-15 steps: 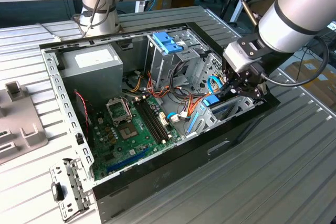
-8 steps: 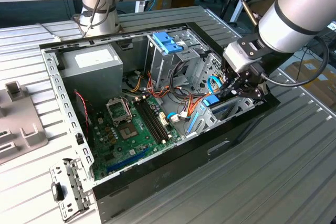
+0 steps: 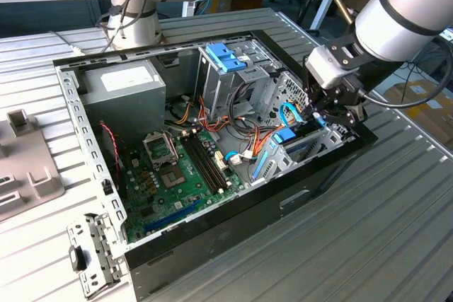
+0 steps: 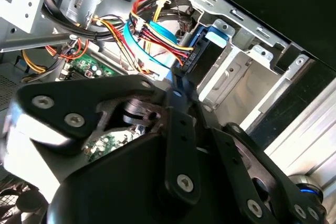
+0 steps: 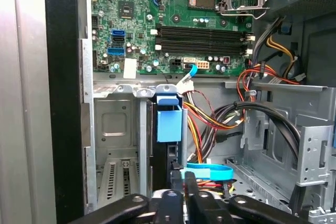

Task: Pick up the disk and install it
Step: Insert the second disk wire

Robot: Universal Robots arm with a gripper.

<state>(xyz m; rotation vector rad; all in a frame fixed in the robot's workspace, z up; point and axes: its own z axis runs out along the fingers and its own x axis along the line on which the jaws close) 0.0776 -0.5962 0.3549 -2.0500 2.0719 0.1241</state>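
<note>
The disk (image 3: 284,136) stands on edge in a metal bay slot at the front corner of the open computer case (image 3: 92,146), on the exterior view's right. Its bright blue tab end (image 5: 169,124) faces the motherboard, and its dark blue rail (image 4: 198,51) runs back toward me. My gripper (image 3: 327,114) hangs just behind the disk's near end, level with the case's open top. In both wrist views its black fingertips (image 5: 174,191) are pressed close together right at that end, with nothing visibly between them (image 4: 182,85).
Red, yellow and orange wire bundles (image 5: 210,119) and a pale blue flat cable (image 5: 207,172) lie right beside the bay. A grey drive cage (image 5: 294,145) stands on the other side. The motherboard (image 3: 170,175), grey power supply (image 3: 124,90) and a second arm's base (image 3: 134,5) lie farther off.
</note>
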